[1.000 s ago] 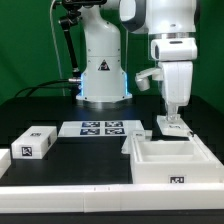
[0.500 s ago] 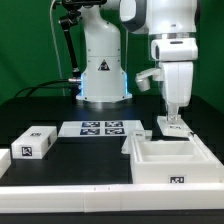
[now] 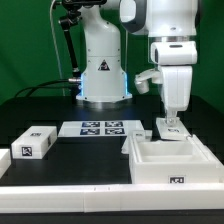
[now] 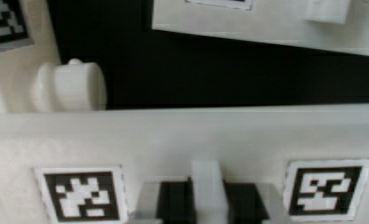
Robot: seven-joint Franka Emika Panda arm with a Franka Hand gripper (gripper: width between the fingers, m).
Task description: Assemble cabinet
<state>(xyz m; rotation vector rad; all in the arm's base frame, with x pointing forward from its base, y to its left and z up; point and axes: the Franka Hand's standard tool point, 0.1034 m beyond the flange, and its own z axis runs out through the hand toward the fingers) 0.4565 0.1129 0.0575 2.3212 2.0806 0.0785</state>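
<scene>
Nearest me in the exterior view, the cabinet [image 3: 155, 170] sits at the lower right of the frame as an open white box, 1 tag on its front wall. At the lower left lies 1 loose white block [image 3: 35, 142], well apart from it on the black table [image 3: 90, 165].

Just behind the box lies a tagged white panel [image 3: 163, 130], and the gripper [image 3: 172, 118] hangs straight down onto it.

In the wrist view I see the panel [image 4: 181, 150] with 2 tags, and the 2 dark fingers [image 4: 172, 200] close together with a narrow white strip between them. They are pinching it.

Further back, the marker board [image 3: 100, 128] lies flat at centre. The white robot base [image 3: 103, 65] stands at upper centre.
</scene>
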